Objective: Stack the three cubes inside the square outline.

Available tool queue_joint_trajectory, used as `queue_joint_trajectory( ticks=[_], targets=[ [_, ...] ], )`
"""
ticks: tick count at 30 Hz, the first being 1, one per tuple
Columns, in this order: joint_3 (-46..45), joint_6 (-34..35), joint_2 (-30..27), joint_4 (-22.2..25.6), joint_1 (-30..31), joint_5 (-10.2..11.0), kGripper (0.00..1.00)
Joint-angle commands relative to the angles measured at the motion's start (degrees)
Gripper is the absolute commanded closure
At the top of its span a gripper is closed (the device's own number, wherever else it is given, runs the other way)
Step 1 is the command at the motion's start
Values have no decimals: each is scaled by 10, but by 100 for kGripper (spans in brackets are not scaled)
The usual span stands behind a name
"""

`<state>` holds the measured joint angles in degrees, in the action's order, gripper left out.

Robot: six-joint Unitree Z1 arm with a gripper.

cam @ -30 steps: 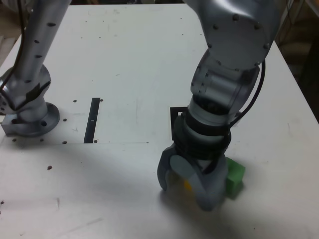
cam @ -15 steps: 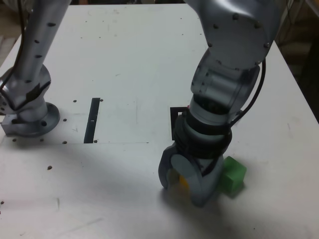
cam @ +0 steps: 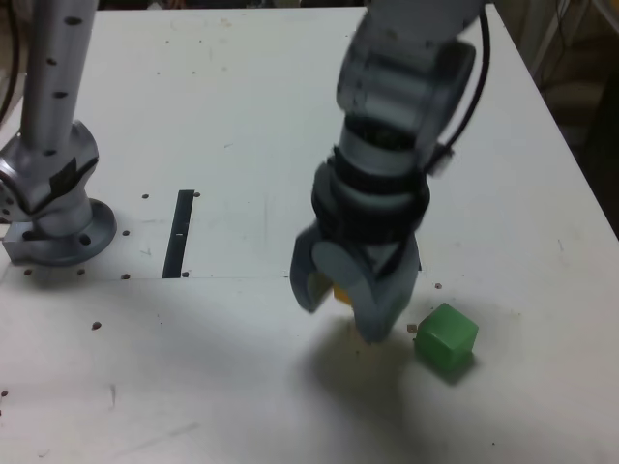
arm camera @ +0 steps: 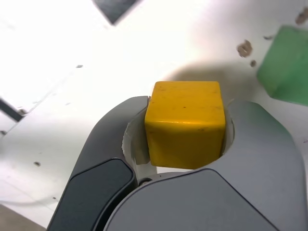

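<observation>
My gripper (cam: 340,311) is shut on a yellow cube (cam: 342,293) and holds it a little above the white table, over its own shadow. The wrist view shows the yellow cube (arm camera: 185,122) square between the two grey jaws of the gripper (arm camera: 187,103). A green cube (cam: 446,338) rests on the table just to the exterior view's right of the gripper, apart from it. It also appears at the edge of the wrist view as the green cube (arm camera: 286,65). The arm hides the square outline in the exterior view.
A thin black strip (cam: 180,232) lies on the table to the exterior view's left, near the arm's base (cam: 53,227). A dark mark (arm camera: 115,7) shows at the wrist view's edge; I cannot tell what it is. The table's edge runs along the exterior view's right.
The jaws closed on the yellow cube while it sat on the table. The gripper has since risen with it and shifted toward the exterior view's left. The green cube stays put.
</observation>
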<state>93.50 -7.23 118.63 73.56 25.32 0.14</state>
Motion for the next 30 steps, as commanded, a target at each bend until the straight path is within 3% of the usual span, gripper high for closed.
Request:
queue_joint_trajectory(
  ticks=[1, 13, 30],
  targets=[
    [2, 4, -10, 9, -11, 3, 62],
    [1, 7, -41, 47, -100, 9, 62],
    [37, 8, -27, 52, -175, -19, 62]
  ],
)
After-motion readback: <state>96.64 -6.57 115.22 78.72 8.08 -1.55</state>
